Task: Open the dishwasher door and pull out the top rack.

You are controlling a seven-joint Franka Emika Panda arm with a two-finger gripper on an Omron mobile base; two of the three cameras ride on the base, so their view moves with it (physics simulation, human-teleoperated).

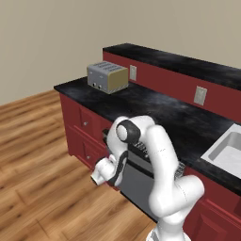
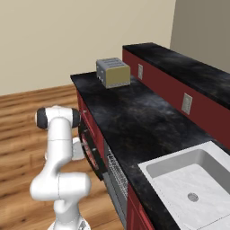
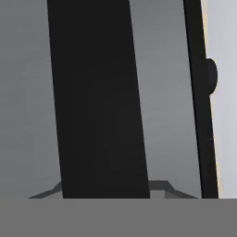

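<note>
The dishwasher door (image 1: 134,186) is a grey panel under the black counter, and it stands slightly ajar at the top. Its black top band (image 2: 92,150) leans out toward the arm. Behind that gap shows the silver wire mesh of the top rack (image 1: 140,148) (image 2: 117,176), inside the machine. My gripper (image 1: 109,165) is pressed up against the door's upper edge. In the hand view the long bar handle (image 3: 97,102) runs straight through the gripper (image 3: 105,192) and hides the fingertips. The jaws are shut on this handle, with the grey panel (image 3: 166,115) just behind it.
A silver toaster (image 1: 107,76) (image 2: 113,72) stands at the far end of the black counter (image 1: 155,110). The white sink (image 1: 228,150) (image 2: 188,179) is set in at the right. Red cabinet fronts (image 1: 82,124) flank the dishwasher. Open wooden floor (image 1: 42,179) lies left of the arm.
</note>
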